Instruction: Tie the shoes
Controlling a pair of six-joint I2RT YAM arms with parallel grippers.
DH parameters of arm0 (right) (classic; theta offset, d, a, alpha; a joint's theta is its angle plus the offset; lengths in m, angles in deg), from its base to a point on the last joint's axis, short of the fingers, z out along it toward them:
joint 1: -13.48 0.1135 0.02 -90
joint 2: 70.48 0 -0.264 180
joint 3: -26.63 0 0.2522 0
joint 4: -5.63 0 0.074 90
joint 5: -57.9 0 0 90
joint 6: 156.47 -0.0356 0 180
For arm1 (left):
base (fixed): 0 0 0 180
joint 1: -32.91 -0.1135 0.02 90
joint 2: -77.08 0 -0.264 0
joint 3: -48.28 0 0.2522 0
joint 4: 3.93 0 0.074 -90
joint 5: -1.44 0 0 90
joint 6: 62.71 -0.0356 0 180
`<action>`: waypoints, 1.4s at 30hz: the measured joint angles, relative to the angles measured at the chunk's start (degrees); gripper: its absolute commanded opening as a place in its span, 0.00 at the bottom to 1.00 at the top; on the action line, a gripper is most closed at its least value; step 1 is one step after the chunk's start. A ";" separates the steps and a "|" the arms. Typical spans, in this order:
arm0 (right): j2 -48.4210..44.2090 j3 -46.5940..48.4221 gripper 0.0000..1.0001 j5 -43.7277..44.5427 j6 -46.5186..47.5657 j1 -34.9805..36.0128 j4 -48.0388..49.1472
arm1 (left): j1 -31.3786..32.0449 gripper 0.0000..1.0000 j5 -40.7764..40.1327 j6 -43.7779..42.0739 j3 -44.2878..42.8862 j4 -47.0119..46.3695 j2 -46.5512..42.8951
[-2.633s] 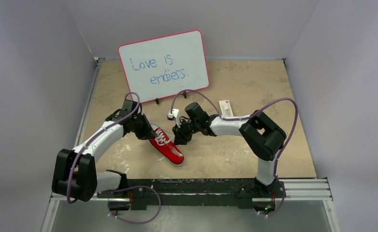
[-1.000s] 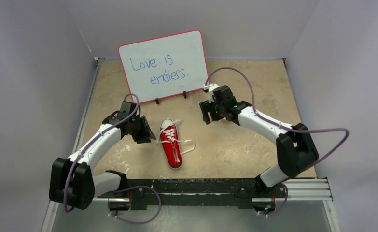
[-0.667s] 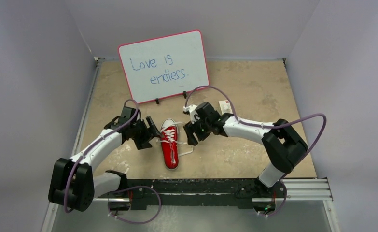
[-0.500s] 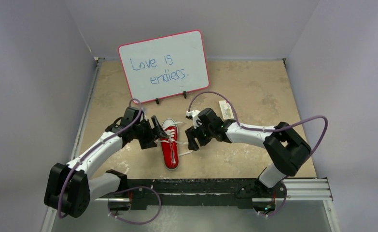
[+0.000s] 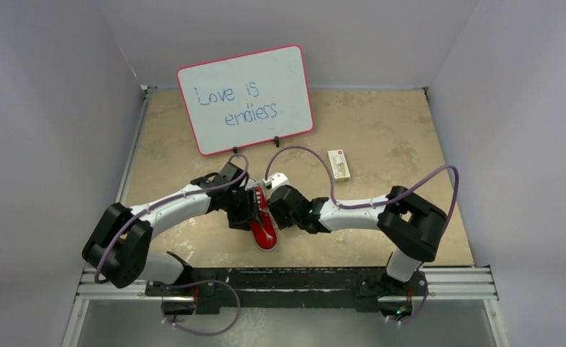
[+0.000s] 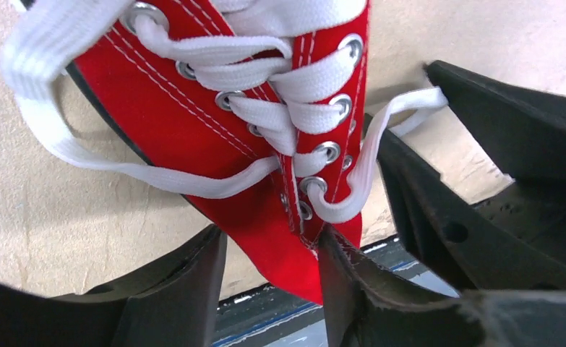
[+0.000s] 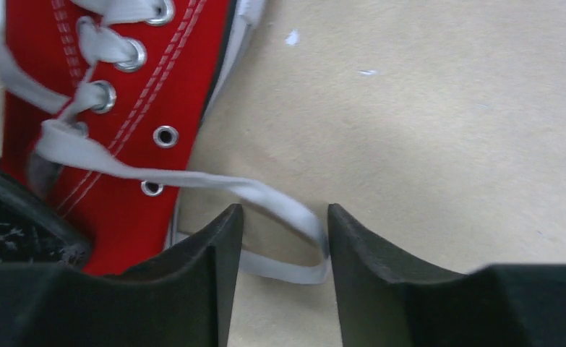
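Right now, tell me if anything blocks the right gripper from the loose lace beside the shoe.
Nothing visible does. The right gripper is open and straddles the white lace loop, which lies on the table next to the red sneaker.

Tan tabletop (image 5: 381,130), lavender walls (image 5: 48,108), propped whiteboard (image 5: 245,97).

Both arms bend inward, meeting at the sneaker (image 5: 266,235); left gripper (image 6: 272,278) has its fingers spread astride its red upper, right gripper (image 7: 283,253) likewise spread, just beside it
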 measured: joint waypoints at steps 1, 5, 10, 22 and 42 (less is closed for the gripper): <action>0.57 0.46 0.35 3.69 -0.87 0.98 -0.92 | 0.44 0.40 -1.16 -0.35 -0.79 0.63 1.14; 0.42 0.52 0.21 13.44 -4.20 2.82 -3.91 | 1.05 0.23 -4.59 -1.18 -1.95 3.15 1.95; 0.39 0.37 0.17 23.28 -7.61 2.67 -8.31 | 1.18 0.12 -5.99 -1.62 -2.80 4.55 2.75; -14.71 10.19 0.61 41.40 -5.29 -3.72 -28.48 | 1.44 0.10 -7.56 -1.53 -3.82 1.86 3.37; -5.25 3.93 0.86 -34.75 2.69 -23.17 -13.94 | -9.25 0.72 -9.86 -6.47 -12.04 9.31 -5.68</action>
